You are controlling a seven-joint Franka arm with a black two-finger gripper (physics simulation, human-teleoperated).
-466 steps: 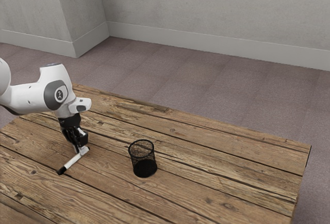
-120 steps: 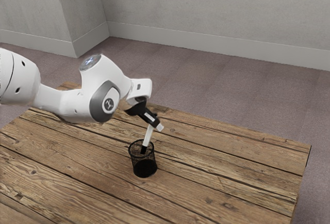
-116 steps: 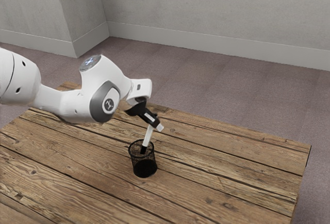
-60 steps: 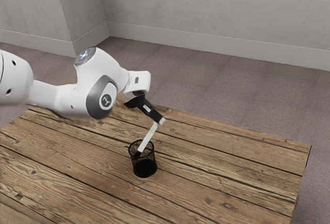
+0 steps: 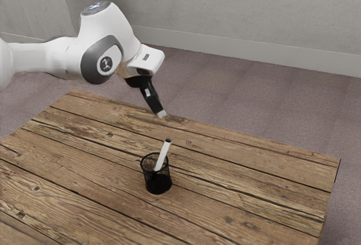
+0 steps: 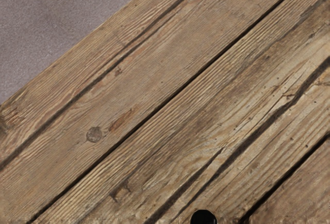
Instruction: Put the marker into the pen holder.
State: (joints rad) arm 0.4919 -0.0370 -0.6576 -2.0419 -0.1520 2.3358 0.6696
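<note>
Exterior view. Fingers: spread or pressed together, cannot tell. Black two-finger gripper (image 5: 162, 113): above the marker, toward twelve o'clock, apart from it. White marker (image 5: 162, 156), one: lower part inside the holder, upper part above the rim, leaning toward one o'clock. Black mesh pen holder (image 5: 158, 186), one: upright on the wooden table (image 5: 242, 200). Robot arm (image 5: 53, 58): enters from nine o'clock. Step in hand, as judged: clearing away, placement apparently done. Next move: withdraw upward toward ten o'clock, avoiding marker and rim.
</note>
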